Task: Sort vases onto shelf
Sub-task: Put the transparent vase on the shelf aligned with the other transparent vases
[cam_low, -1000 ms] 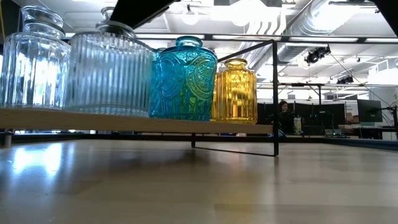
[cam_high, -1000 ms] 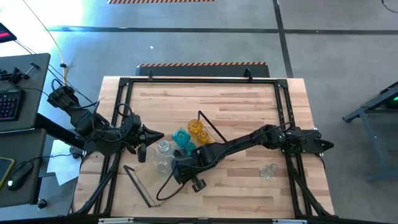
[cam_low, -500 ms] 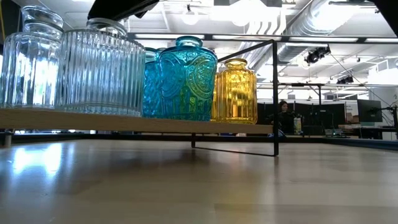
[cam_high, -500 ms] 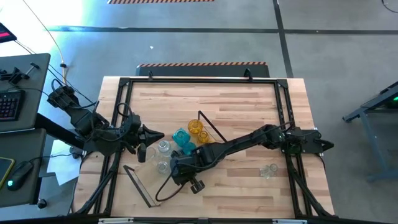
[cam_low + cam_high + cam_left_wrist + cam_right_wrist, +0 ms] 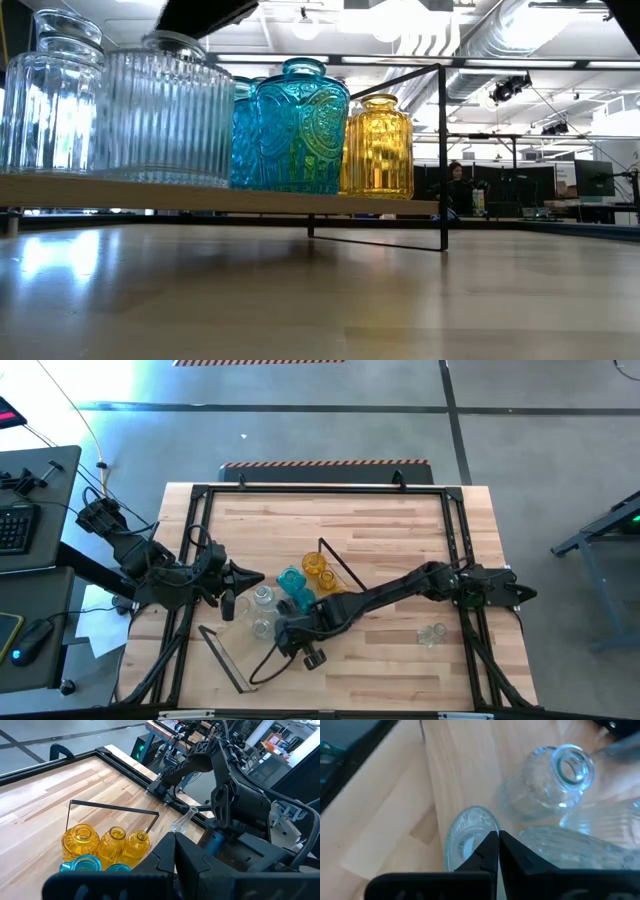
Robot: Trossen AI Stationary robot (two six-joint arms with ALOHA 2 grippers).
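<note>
Below, we see shelf [image 5: 300, 200] carrying row of vases: two clear ribbed vases [image 5: 165, 115], teal vases [image 5: 300, 125], amber vases [image 5: 378, 145] toward wire frame [image 5: 442, 150]. Right gripper [image 5: 497, 852], fingers closed, grasping nothing, poised over mouth of clear ribbed vase [image 5: 470, 835]. Left gripper [image 5: 255, 578], likewise closed and empty, beside shelf. One clear vase [image 5: 432, 633] apart on tabletop [image 5: 380, 520].

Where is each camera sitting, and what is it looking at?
High view: overhead, straight down on both arms and the shelf.
Low view: at tabletop height, level across the shelf; a dark bit of arm shows at the top.
Left wrist view: behind the left gripper, facing the yellow vases.
Right wrist view: behind the right gripper, over the clear vases.
Shared: every view shows vases.
</note>
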